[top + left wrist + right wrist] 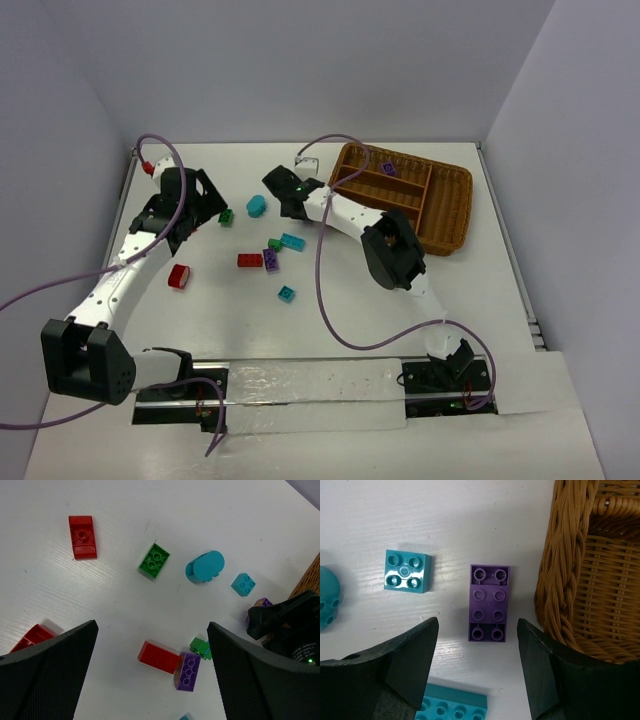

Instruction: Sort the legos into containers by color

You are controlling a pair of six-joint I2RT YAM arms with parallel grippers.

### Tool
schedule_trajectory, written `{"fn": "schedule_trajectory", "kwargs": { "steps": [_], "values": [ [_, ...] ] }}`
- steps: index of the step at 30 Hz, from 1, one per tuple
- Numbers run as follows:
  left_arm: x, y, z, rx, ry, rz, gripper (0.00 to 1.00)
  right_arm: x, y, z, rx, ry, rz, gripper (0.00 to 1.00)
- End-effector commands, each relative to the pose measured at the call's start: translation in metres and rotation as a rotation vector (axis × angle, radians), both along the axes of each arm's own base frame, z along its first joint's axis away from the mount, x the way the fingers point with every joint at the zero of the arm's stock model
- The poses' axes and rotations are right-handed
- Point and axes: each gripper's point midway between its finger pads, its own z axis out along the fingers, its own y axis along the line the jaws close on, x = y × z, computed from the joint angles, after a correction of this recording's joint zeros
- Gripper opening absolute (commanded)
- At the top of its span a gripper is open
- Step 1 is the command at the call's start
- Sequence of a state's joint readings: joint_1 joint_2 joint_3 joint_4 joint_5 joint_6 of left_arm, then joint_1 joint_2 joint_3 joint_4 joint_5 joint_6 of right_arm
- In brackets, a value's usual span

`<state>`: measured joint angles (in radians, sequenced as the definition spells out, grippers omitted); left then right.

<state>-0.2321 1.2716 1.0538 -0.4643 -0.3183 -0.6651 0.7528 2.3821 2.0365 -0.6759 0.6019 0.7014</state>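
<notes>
My right gripper point(283, 192) is open and stands low over the table just left of the brown wicker tray point(455, 205). In the right wrist view its jaws point(477, 625) straddle the near end of a purple brick point(489, 602), with the tray wall point(560, 575) close on the right. A small teal brick point(406, 571) and a teal plate point(452, 705) lie nearby. My left gripper point(205, 205) is open and empty point(152, 630) high over the left side of the table. A green brick point(154, 560) and a rounded teal brick point(205, 566) lie ahead. One purple brick point(389, 169) lies in a tray slot.
More bricks lie on the table: a red one point(179, 276), a red one point(250, 260) beside a purple one point(270, 260), a teal one point(292, 241) and a small teal one point(286, 293). Another red brick point(82, 536) lies far left. Walls enclose the table.
</notes>
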Motion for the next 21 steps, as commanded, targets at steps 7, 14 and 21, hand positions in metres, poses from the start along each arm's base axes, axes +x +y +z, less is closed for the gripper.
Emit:
{"fn": "schedule_trajectory", "kwargs": {
  "steps": [7, 14, 21],
  "values": [
    [0.002, 0.003, 0.02, 0.016, -0.048, -0.001, 0.99, 0.015, 0.003, -0.001, 0.005, -0.041, -0.034, 0.68],
    [0.002, 0.003, 0.02, 0.02, -0.046, -0.002, 0.99, 0.014, 0.004, -0.009, 0.011, -0.026, -0.031, 0.64],
    [0.002, 0.005, 0.02, 0.029, -0.045, 0.003, 0.99, 0.016, 0.006, -0.002, 0.013, -0.045, -0.015, 0.3]
  ]
}}
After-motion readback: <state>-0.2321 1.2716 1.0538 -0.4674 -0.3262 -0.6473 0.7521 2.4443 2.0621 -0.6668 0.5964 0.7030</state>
